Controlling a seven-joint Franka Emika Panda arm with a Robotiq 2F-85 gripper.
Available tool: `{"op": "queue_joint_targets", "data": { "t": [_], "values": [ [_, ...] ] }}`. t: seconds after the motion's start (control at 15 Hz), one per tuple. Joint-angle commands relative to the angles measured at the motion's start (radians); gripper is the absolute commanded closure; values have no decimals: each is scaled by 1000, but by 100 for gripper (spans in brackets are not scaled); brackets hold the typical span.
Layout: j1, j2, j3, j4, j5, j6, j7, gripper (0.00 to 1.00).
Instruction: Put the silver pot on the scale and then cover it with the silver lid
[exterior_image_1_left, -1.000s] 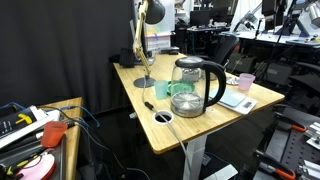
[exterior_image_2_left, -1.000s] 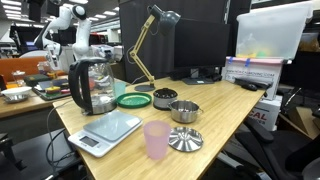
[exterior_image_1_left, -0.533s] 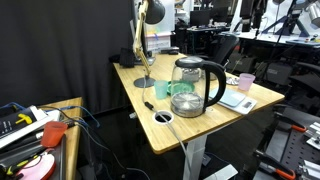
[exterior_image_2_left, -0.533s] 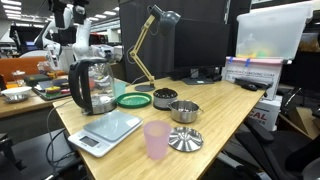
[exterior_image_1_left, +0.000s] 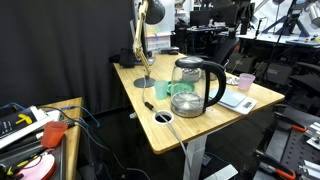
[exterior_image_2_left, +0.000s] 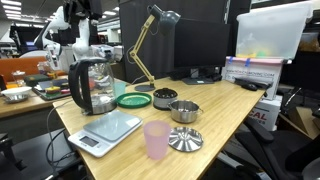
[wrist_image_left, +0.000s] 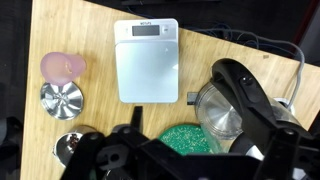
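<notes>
Flat, smooth scale (wrist_image_left: 147, 60) lay on the wooden tabletop (wrist_image_left: 90, 25).
The round shiny silver pot (exterior_image_2_left: 185, 110) sat near the silver lid (exterior_image_2_left: 184, 139); the end effector (wrist_image_left: 198, 152) hung above, jaws spread wide.

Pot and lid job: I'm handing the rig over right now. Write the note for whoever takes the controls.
Gripper: open, empty, high above the desk.
Pot: on the desk, not on the scale; a dark container sits beside it.
Lid: flat on the desk beside the pink cup.
Scale: nothing on top; it sits next to the kettle.
Done: nothing yet.
Left: put the pot on the scale, then the lid on the pot.
</notes>
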Motion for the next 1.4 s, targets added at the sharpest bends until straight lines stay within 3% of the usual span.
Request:
{"op": "queue_joint_targets", "data": {
  "t": [0.0, 1.33],
  "values": [
    [-5, -3, 5, 0, 2, -2, -2, 0],
    [2, 72, 13, 51, 15, 21, 8, 0]
  ]
}}
